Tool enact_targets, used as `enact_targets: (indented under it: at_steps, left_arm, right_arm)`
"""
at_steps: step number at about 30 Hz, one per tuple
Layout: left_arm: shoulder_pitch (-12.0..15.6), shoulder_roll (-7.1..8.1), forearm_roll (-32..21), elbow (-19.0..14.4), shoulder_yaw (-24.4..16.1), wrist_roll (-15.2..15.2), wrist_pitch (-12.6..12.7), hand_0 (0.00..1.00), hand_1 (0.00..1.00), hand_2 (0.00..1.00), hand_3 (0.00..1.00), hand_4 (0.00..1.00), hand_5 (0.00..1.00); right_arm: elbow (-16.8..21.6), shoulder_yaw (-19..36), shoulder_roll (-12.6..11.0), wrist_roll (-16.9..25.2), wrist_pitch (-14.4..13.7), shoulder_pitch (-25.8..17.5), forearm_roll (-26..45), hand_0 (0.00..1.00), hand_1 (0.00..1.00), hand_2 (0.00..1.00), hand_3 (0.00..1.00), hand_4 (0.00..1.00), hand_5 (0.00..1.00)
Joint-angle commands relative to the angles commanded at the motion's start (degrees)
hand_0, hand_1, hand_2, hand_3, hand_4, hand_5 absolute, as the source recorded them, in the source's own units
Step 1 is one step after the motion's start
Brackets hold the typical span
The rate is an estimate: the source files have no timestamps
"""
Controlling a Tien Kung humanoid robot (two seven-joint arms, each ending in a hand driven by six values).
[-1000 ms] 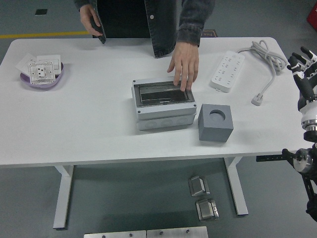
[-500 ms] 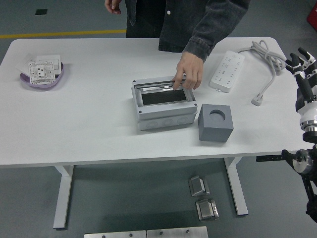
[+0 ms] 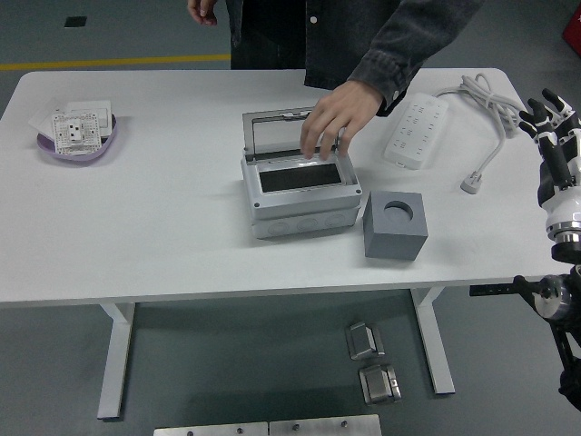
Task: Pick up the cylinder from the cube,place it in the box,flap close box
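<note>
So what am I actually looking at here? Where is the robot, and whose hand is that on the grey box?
There is one picture, taken from a camera high on the robot, looking down over a white table. The robot itself shows only at the right edge: its black right hand, fingers spread and holding nothing, raised beside the table. Its left arm is out of view.

The hand on the box belongs to a person standing at the far side; that person's hand holds the box's clear lid, which is tilted up and open.

Right of the box stands a grey cube with a round hole on top. Further back lie a white power strip and, at the left, a purple dish of white parts.
</note>
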Motion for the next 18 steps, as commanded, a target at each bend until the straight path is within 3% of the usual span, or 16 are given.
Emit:
enact_targets:
  at_steps: [18]
  left_arm:
    - [-0.03, 0.11, 0.95, 0.0, 0.15, 0.16, -0.18, 0.682, 0.651, 0.56, 0.587, 0.497, 0.043]
  right_arm:
    - [-0.2, -0.86, 0.61, -0.39, -1.19, 0.04, -0.69, 0.788, 0.749, 0.786, 0.807, 0.931, 0.595]
